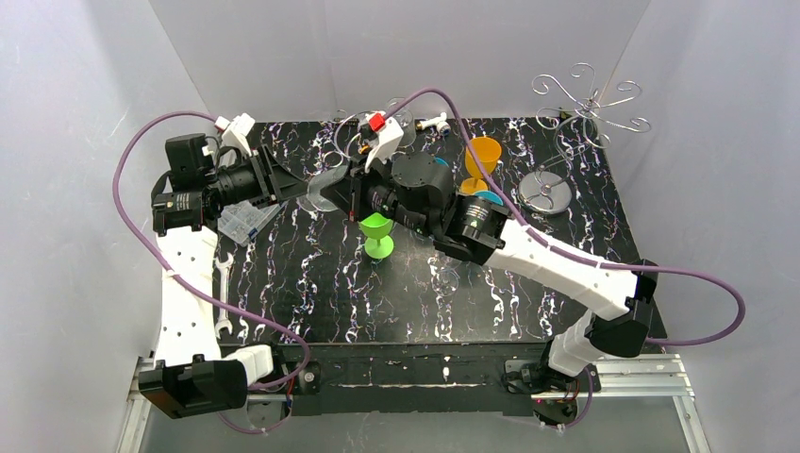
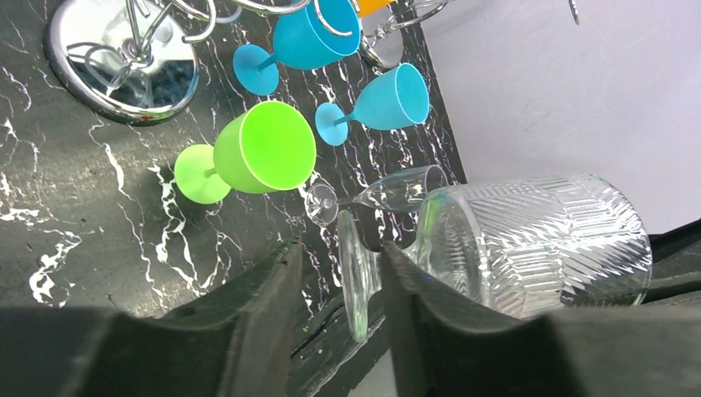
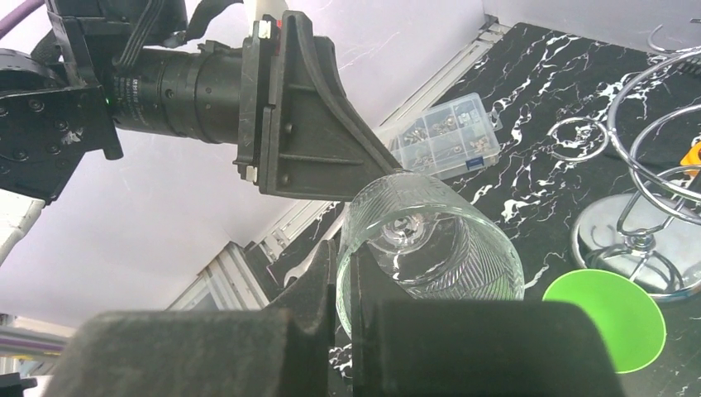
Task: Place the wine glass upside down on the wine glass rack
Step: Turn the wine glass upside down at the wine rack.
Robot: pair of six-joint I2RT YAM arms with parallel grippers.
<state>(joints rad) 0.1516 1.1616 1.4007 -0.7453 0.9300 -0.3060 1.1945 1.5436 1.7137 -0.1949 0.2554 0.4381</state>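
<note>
R gripper (image 3: 343,263) pinches the wine glass (image 3: 434,244) by its rim, sideways in the air over the desk (image 1: 330,302). L gripper (image 2: 339,250) is half-wide round its foot; we see a gap. The wine glass rack (image 1: 590,104) stands well apart, far right.

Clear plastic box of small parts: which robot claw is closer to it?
Left. The left gripper hangs just beside the box; the right gripper is farther off, beyond the left one.
</note>
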